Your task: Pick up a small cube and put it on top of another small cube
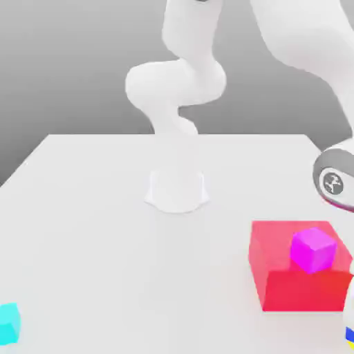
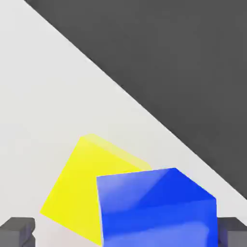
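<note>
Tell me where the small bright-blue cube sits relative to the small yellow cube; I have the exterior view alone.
Observer: In the hand view, the small bright-blue cube lies over the small yellow cube, covering part of it.
Operator: Report the end effector.
Observer: The end effector is open around the blue cube; one grey finger stands clear of it.
Operator: Check the alignment.
Observer: The cubes are turned at different angles, and the yellow one juts out on one side.

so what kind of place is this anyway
Most likely a simulated tabletop test scene: a plain white table, a blank grey backdrop, and flat-coloured blocks like the red block and cyan cube.
</note>
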